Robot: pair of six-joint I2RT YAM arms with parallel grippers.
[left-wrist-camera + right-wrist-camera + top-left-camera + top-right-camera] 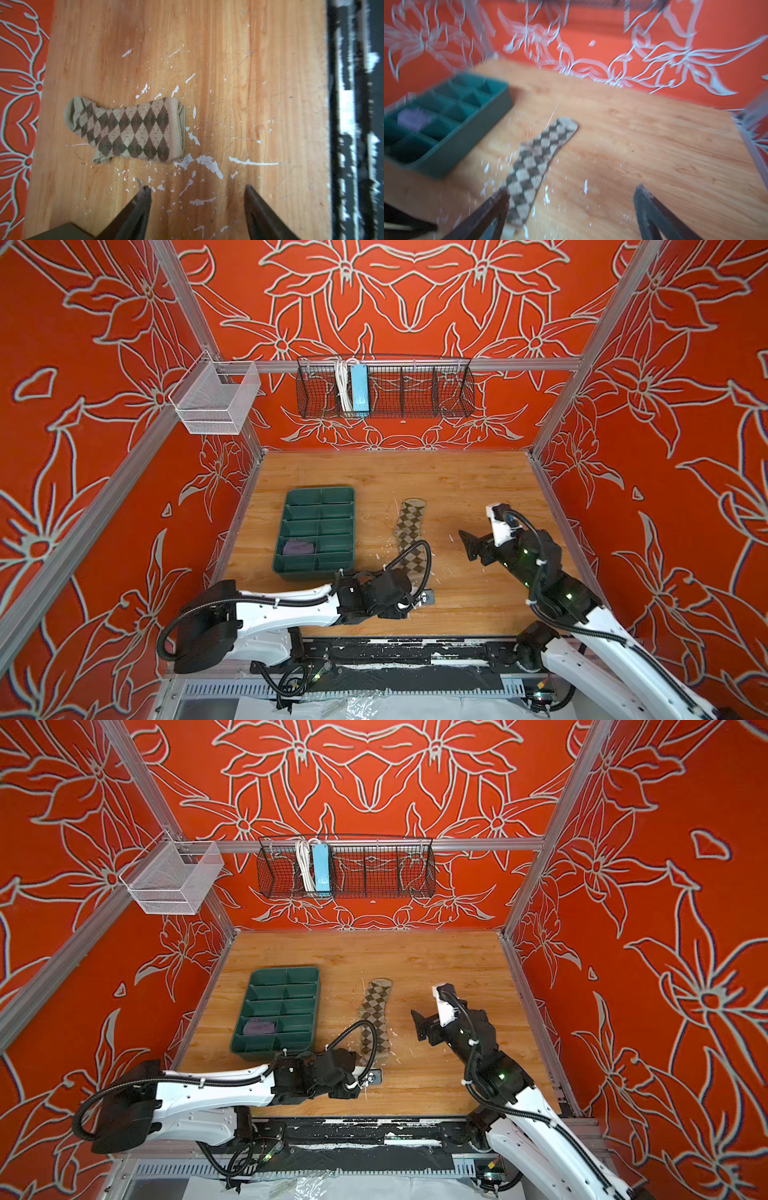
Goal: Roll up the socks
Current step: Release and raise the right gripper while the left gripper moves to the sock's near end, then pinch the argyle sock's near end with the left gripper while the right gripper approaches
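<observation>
Of the socks, the beige-and-brown argyle one (409,531) (374,1015) lies flat and unrolled mid-table. A purple sock (298,548) (258,1027) (413,119) sits bunched in a compartment of the green tray (320,489) (286,969). My left gripper (419,599) (372,1078) hovers at the argyle sock's near end. In the left wrist view the gripper (197,188) is open over bare wood, with the sock (128,128) off to one side of it. My right gripper (467,547) (417,1025) (573,191) is raised to the right of the sock (537,158), open and empty. The right wrist view is blurred.
The tray's wall (467,149) stands left of the sock. White paint chips (209,166) scatter the wood around the sock's cuff. A black wire basket (384,389) holding a blue power strip (359,389) and a white mesh basket (216,400) hang on the walls.
</observation>
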